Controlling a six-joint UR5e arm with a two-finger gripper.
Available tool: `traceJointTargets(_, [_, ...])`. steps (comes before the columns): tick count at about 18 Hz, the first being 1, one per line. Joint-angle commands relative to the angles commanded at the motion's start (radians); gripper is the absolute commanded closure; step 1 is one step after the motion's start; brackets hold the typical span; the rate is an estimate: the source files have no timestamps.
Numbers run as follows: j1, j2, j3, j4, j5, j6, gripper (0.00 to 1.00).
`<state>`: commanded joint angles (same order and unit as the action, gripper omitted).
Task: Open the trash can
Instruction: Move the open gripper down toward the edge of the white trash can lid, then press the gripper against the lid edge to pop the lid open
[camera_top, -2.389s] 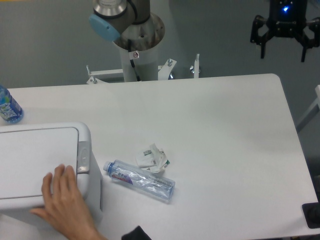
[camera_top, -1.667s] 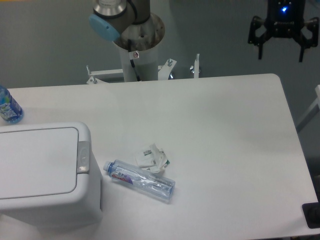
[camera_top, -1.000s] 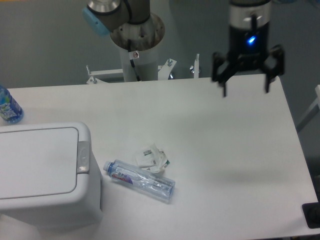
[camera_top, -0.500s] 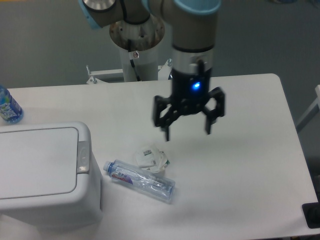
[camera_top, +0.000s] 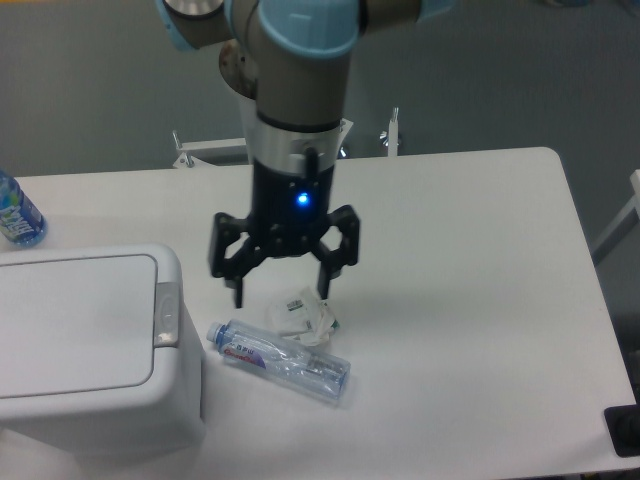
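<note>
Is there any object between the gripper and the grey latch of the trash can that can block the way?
Nothing visible does. The gripper hangs open above the table, right of the trash can; only bare table lies between it and the grey latch. The clear bottle and crumpled paper lie below the gripper, off that line.

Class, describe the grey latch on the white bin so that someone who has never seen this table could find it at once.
Start at the trash can, the big white box at the table's near left corner. Follow its flat inset lid to the right edge, the side facing the crushed clear bottle. There sits the latch: a small grey upright tab, the only grey part on the otherwise white bin.
</note>
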<state>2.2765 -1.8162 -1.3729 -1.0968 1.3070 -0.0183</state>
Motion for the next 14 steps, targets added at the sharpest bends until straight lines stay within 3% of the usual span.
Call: traceJointTargets(14, [-0.046, -0.028, -0.008, 0.002, 0.003, -0.002, 0.00])
